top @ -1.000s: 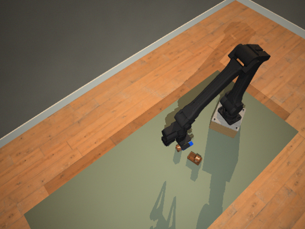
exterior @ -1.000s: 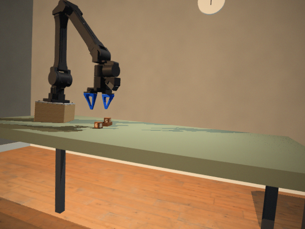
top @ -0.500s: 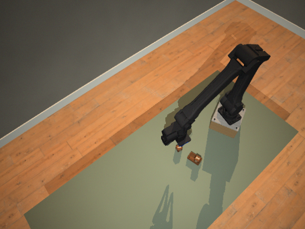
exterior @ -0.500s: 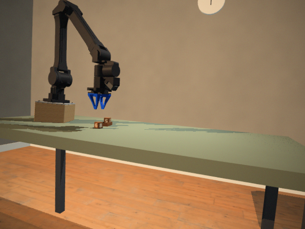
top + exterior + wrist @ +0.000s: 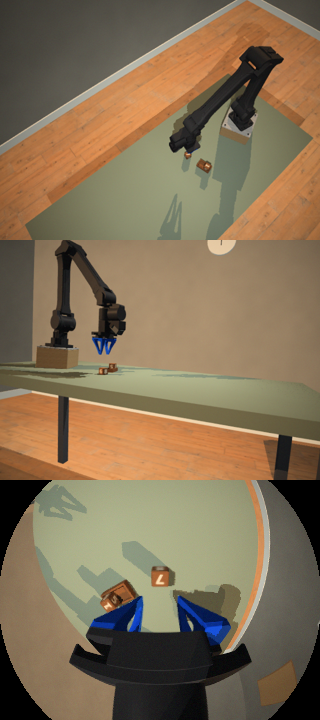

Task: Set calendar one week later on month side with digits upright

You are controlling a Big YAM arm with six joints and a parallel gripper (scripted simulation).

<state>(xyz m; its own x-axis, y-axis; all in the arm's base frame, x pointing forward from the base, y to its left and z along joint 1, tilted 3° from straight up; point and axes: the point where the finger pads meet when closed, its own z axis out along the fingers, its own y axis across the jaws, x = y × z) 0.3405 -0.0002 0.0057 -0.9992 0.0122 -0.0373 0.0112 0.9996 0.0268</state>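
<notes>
A small brown wooden tray (image 5: 203, 165) lies flat on the green table and holds one number cube (image 5: 207, 167) at one end. In the exterior view that cube (image 5: 111, 366) shows a 5. The second cube (image 5: 187, 155) stands loose on the table just beside the tray, and in the exterior view this cube (image 5: 103, 371) shows 6 and 8 on its sides. My gripper (image 5: 104, 352) with blue fingers hangs well above the loose cube, partly open and empty. In the wrist view the loose cube (image 5: 162, 576) shows beyond the gap between my fingers, with the tray (image 5: 116, 595) to the left.
The arm's base stands on a wooden block (image 5: 57, 357) at the table's far end. The table edge lies to the right in the wrist view. A wall clock (image 5: 221, 245) hangs high behind the table.
</notes>
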